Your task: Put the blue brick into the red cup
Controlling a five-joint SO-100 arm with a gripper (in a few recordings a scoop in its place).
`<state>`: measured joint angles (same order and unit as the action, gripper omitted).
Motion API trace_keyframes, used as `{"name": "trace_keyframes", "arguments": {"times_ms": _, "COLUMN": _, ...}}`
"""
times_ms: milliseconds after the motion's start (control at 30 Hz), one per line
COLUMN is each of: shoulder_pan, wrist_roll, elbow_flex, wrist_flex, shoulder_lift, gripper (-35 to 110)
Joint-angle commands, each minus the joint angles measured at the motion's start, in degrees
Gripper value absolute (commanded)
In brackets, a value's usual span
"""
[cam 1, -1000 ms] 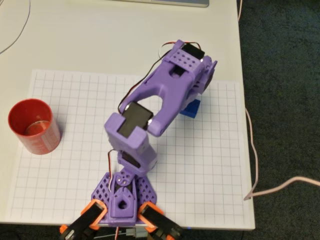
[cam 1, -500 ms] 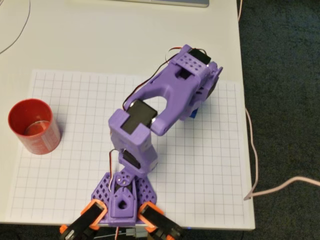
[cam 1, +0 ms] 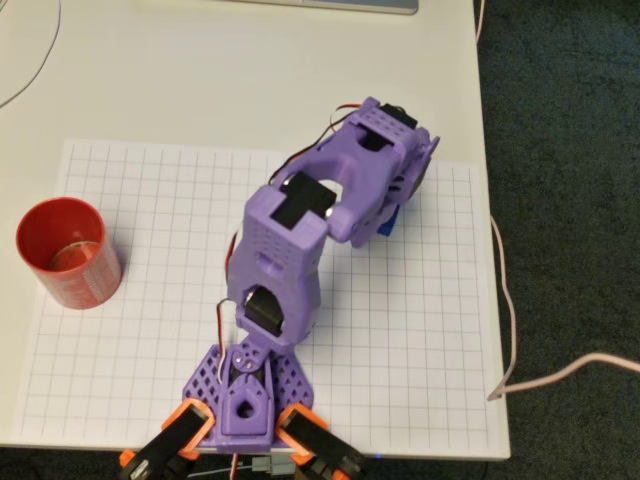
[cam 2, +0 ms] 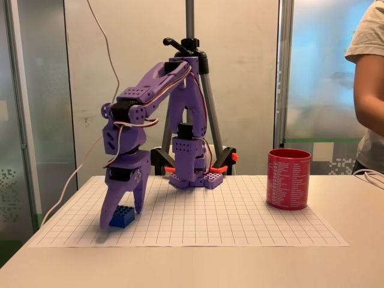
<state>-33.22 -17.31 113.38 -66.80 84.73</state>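
Gripper [cam 2: 122, 217] down at worktop's grid sheet, jaws apart, straddling blue brick [cam 2: 122, 216] near sheet's right edge in overhead view; grip not yet closed. Squeeze squarely, lift straight, then carry across to red cup [cam 1: 68, 252] by left edge.

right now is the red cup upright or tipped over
Upright: the red cup stands on its base on the grid sheet, open mouth up, and the overhead view looks straight into it.
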Motion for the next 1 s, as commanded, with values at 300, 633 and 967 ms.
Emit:
{"name": "trace_keyframes", "arguments": {"times_ms": 300, "shoulder_pan": -1.93, "wrist_roll": -2.11, "elbow_flex": -5.80, "wrist_flex": -1.32, "shoulder_lift": -0.97, "gripper": 0}}
{"name": "trace_keyframes", "arguments": {"times_ms": 633, "shoulder_pan": -2.64, "wrist_roll": 2.02, "elbow_flex": -5.80, "wrist_flex": 2.55, "shoulder_lift": 0.88, "gripper": 0}}
{"name": "trace_keyframes", "arguments": {"times_ms": 967, "shoulder_pan": 0.79, "wrist_roll": 13.01, "elbow_flex": -20.13, "wrist_flex": 5.54, "shoulder_lift": 13.10, "gripper": 0}}
